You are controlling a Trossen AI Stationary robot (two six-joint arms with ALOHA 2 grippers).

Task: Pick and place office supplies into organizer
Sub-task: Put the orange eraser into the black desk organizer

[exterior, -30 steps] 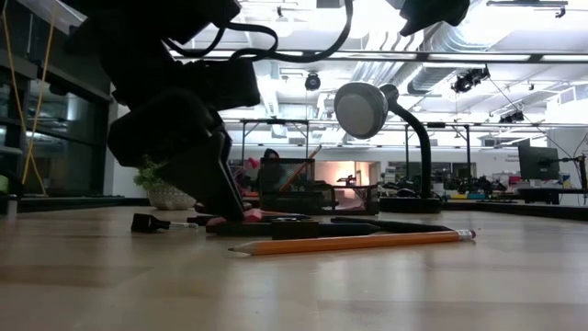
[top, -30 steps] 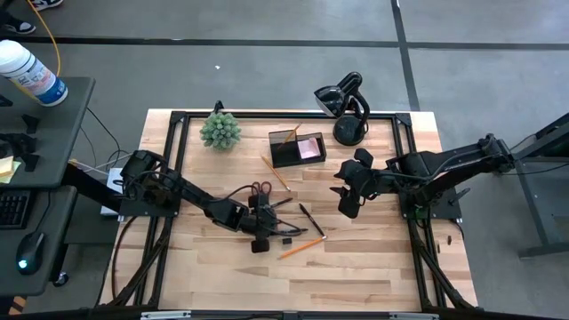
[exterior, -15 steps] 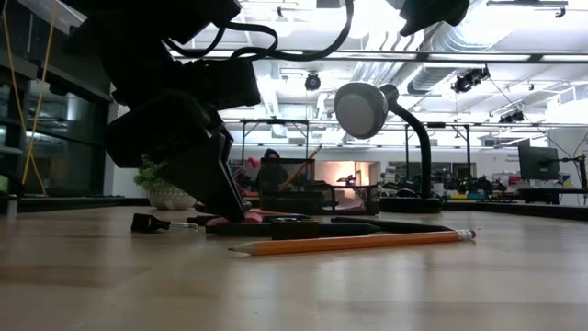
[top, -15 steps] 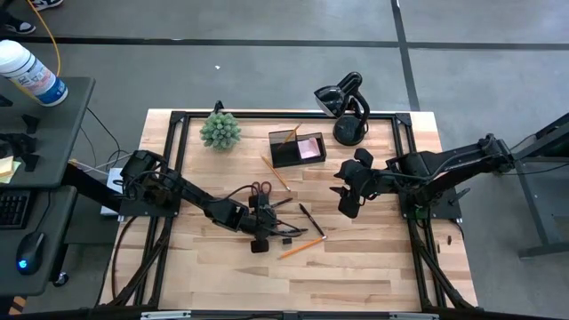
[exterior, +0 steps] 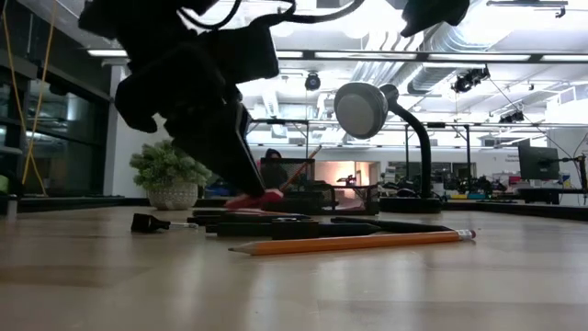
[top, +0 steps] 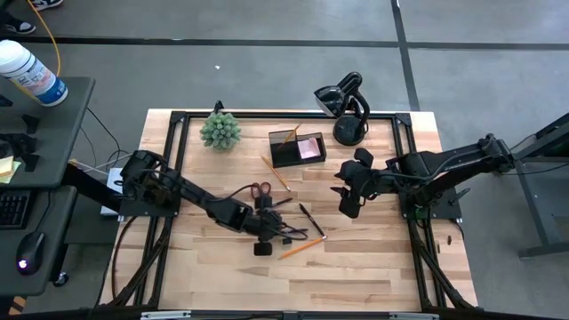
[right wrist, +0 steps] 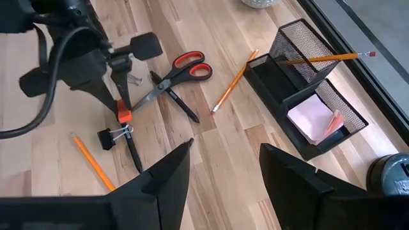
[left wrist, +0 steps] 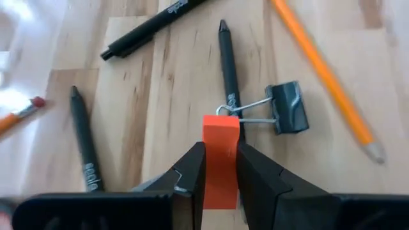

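Left wrist view: left gripper (left wrist: pixel 220 153) closed snugly on an orange eraser (left wrist: pixel 221 131), fingers narrowed onto its two sides.
Just changed: a second ago down at the table top with fingers wider apart; now clamped and raised, eraser clear of the wood in the low view (exterior: pixel 260 196).
Below the eraser: binder clip (left wrist: pixel 287 107) and black pens (left wrist: pixel 229 70) lying on the table, not gripped.
Right gripper (top: pixel 348 210): partly open, holding nothing, waiting over the right middle of the table as before.
Organizer (top: pixel 276 151): far centre of the table, well apart from the eraser, with a pink pad (top: pixel 309 148) and one pencil already inside.
Still loose: scissors (top: pixel 260 189), an orange pencil (top: pixel 300 248), pens in the near middle.
Meaning for the task: pick apparently done; carry to the far side and release into a compartment likely next.
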